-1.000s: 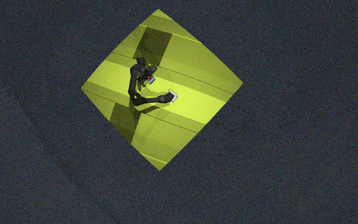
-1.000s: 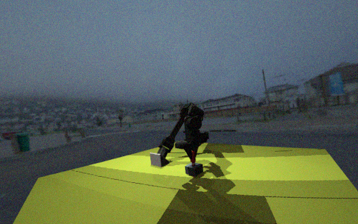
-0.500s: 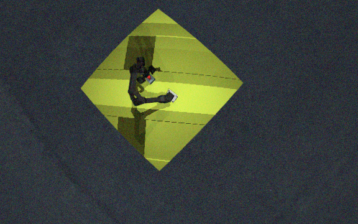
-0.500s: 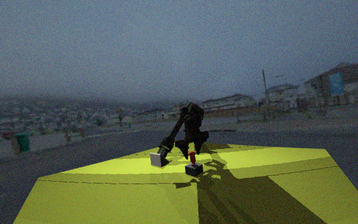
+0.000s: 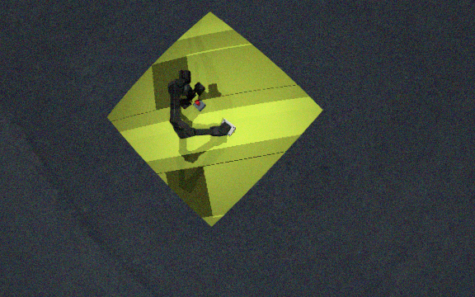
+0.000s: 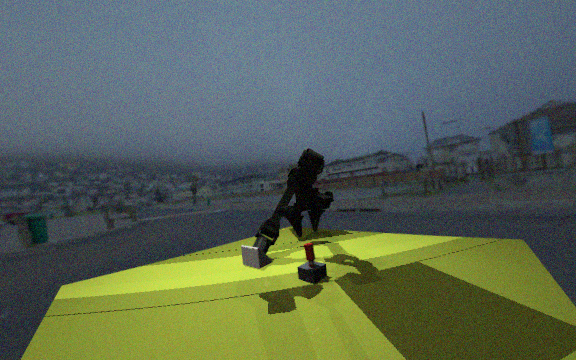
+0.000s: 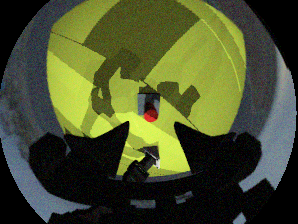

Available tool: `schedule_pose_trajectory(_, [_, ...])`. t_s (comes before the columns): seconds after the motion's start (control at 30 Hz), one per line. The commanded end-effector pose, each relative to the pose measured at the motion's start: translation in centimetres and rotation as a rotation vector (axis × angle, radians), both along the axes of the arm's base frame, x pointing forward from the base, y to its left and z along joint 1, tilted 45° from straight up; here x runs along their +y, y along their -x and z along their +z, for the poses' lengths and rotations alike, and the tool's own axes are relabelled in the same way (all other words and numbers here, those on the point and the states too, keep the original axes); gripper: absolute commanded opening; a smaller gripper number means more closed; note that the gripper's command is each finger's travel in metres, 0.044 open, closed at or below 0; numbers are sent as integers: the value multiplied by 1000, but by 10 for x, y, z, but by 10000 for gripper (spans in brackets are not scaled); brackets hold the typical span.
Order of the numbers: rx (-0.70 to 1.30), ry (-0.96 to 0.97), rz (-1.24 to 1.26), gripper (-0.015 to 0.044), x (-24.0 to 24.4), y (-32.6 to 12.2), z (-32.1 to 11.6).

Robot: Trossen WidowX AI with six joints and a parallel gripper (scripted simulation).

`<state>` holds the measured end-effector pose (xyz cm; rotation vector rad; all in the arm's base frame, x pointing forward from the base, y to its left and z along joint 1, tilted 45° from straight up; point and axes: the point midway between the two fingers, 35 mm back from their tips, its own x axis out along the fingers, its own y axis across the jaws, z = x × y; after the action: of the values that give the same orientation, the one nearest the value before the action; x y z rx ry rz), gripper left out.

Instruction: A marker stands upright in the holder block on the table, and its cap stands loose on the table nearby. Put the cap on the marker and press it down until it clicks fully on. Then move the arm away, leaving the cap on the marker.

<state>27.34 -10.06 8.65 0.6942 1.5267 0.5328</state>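
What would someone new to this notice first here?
Probably the bright yellow-green table, banded with shadows against dim surroundings. Next, the red cap atop the upright marker in its gray holder block. Then the dark arm, bent beyond the block in the exterior view, its open gripper above the table.

The top view looks steeply down on the diamond-shaped yellow-green table (image 5: 262, 70) (image 6: 178, 325) (image 7: 70, 75) from well above. The exterior view looks low across the table from one edge, nearer to it. The wrist view sits close, facing down past black gripper fingers toward the table's grey square block (image 5: 199, 106) (image 6: 312, 273) (image 7: 142, 103); its exact tilt is hard to judge. Top and exterior share the block.
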Motion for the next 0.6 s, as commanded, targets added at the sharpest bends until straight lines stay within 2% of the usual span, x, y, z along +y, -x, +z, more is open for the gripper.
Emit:
schedule_pose_trajectory(0.0, [-14, 2, 13, 256, 2, 3, -3])
schedule_pose_trajectory(0.33, [-14, 2, 13, 0, 2, 3, -3])
schedule_pose_trajectory(0.57, [-14, 2, 13, 0, 2, 3, -3])
